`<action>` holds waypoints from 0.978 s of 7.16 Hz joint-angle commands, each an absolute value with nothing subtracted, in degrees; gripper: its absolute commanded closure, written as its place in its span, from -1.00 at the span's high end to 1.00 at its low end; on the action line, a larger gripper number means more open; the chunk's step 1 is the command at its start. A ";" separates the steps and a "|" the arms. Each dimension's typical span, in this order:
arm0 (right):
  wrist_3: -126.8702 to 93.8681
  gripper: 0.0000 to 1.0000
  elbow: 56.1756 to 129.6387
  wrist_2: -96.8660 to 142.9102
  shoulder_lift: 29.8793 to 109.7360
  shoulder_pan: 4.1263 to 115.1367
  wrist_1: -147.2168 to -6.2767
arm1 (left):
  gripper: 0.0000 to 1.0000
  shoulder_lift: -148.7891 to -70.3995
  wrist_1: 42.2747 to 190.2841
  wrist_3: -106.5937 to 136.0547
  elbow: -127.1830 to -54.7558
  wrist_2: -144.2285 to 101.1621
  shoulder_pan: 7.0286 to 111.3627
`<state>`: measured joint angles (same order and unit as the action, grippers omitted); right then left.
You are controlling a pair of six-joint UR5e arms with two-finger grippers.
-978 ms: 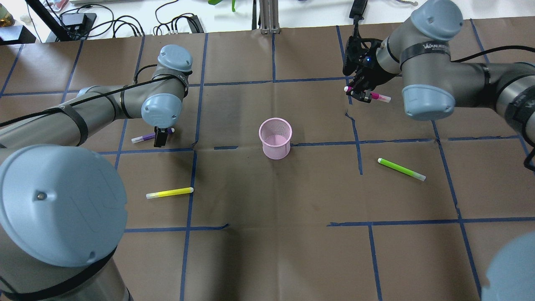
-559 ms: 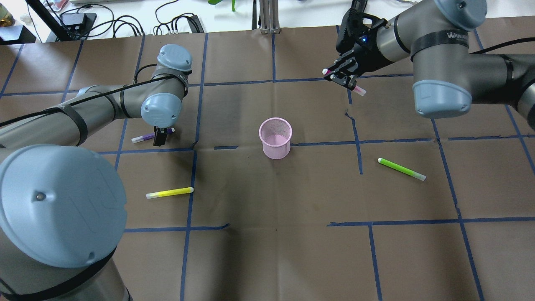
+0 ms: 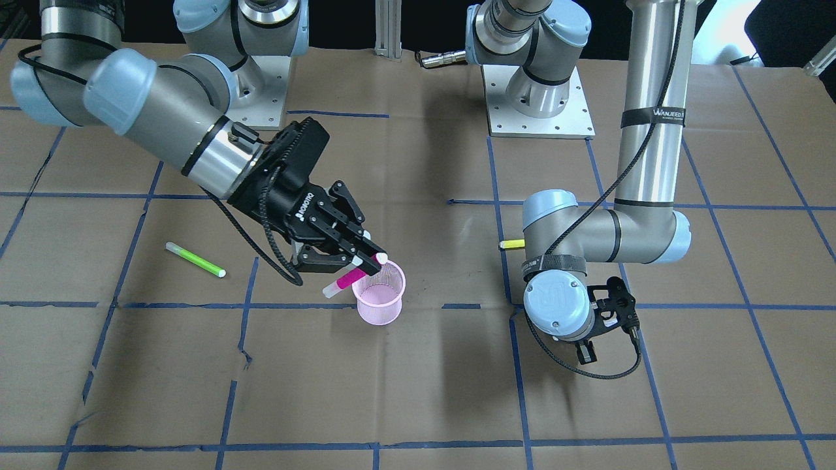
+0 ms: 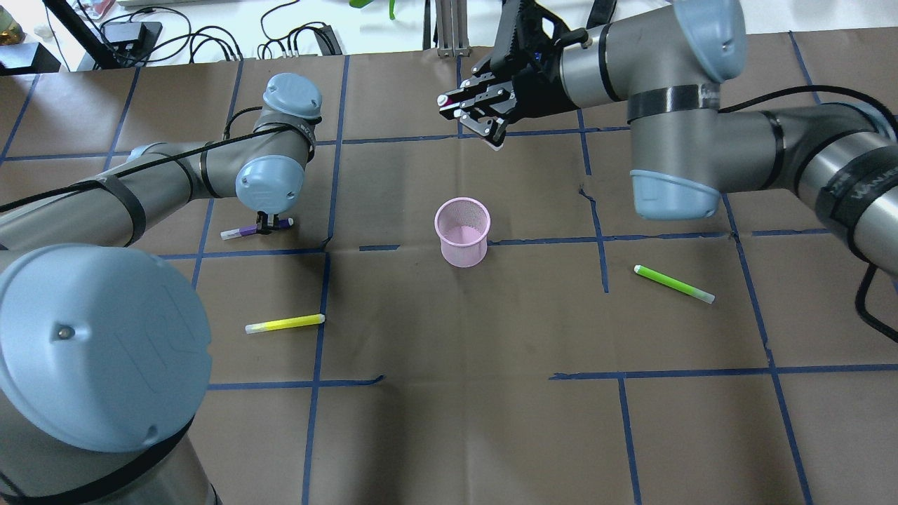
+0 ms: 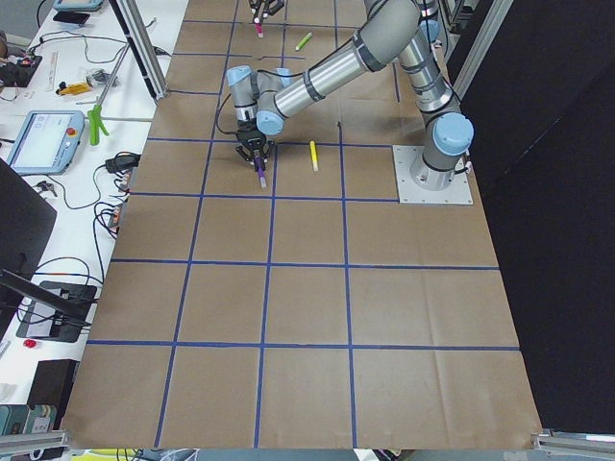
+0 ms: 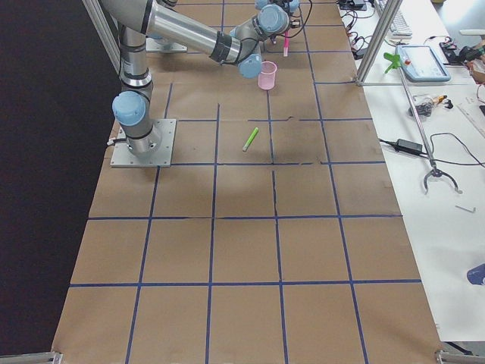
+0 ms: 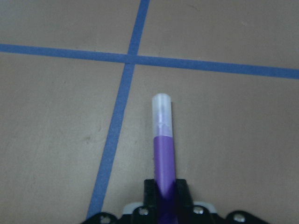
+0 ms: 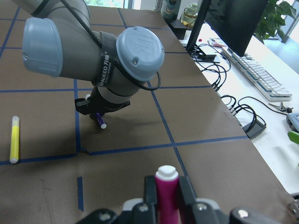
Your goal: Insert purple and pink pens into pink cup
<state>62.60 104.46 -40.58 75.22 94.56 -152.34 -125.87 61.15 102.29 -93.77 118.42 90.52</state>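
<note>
Your right gripper (image 3: 367,260) has the pink pen (image 3: 345,281) pinched, raised near the pink cup (image 3: 382,312).
Your left gripper (image 4: 265,225) is clamped on the purple pen (image 4: 236,233), low, well apart from the cup.

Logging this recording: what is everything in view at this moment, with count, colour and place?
cup: 1, pink mesh, upright at mid-table, empty
pink pen: 1, pink, held tilted in the air, not in the cup
purple pen: 1, purple with a clear cap, lying on the robot's left side
yellow pen: 1, yellow, lying on the left side, nearer the robot
green pen: 1, green, lying on the right side
table: 1, brown paper with blue tape lines
cables: several, black, beyond the far edge
right gripper: 1, black, clamping the pink pen
left gripper: 1, black, closed on the purple pen
</note>
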 commanded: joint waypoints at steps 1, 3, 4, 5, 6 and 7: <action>60.56 -0.69 108.53 -40.69 72.60 97.20 -161.34 | -1.00 -125.77 61.17 102.22 -93.69 118.48 90.61; 60.30 -0.68 110.12 -40.78 69.01 97.21 -165.48 | -1.00 -123.94 61.87 101.69 -93.69 118.56 90.35; 59.77 -0.68 110.65 -40.78 68.56 97.21 -165.76 | -1.00 -121.32 63.18 100.65 -93.87 118.48 90.09; 59.16 -0.68 111.61 -40.78 68.90 97.21 -165.76 | -1.00 -119.38 64.67 99.24 -93.87 118.48 90.09; 58.72 -0.68 112.93 -40.69 69.17 97.29 -166.63 | -1.00 -117.44 65.04 97.92 -93.87 117.52 89.91; 57.41 -0.68 114.07 -40.69 69.17 97.29 -169.16 | -1.00 -114.38 66.78 96.00 -93.87 116.73 89.56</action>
<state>58.61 112.66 -40.72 69.09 97.26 -166.96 -117.58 65.16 98.03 -93.86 117.61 89.89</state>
